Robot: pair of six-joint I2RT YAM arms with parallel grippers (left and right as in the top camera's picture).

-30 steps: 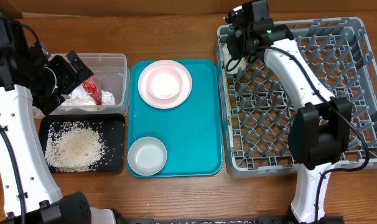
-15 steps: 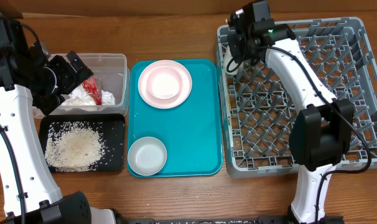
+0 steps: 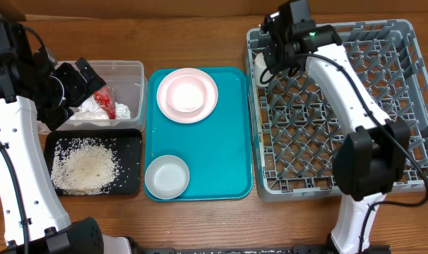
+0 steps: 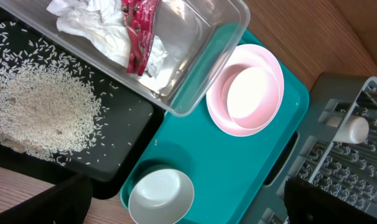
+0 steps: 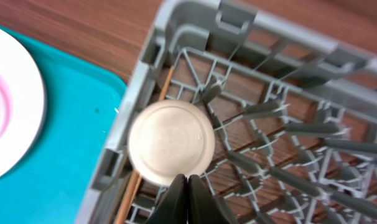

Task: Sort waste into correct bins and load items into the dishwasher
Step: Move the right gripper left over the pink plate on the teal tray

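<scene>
The right claw (image 5: 187, 196) is pressed together and holds nothing. Its tips sit right at the edge of the small white cup (image 5: 170, 142), which rests in the far left corner of the grey dish rack (image 3: 405, 106). The left claw (image 3: 78, 83) hangs spread wide over the clear tub (image 3: 127, 80), where the napkin (image 4: 92, 28) and red wrapper (image 4: 139, 31) lie. Rice (image 4: 39, 115) covers the black tray (image 4: 117, 143). On the teal tray (image 3: 228, 141), the pink plate (image 3: 212, 95) carries one bowl (image 3: 184, 93), and the other bowl (image 3: 167, 176) sits nearer. I'd worry the closed tips could clip the cup on leaving and tip it among the pegs. The stacked bowl might also slide if the plate is lifted with it aboard.
</scene>
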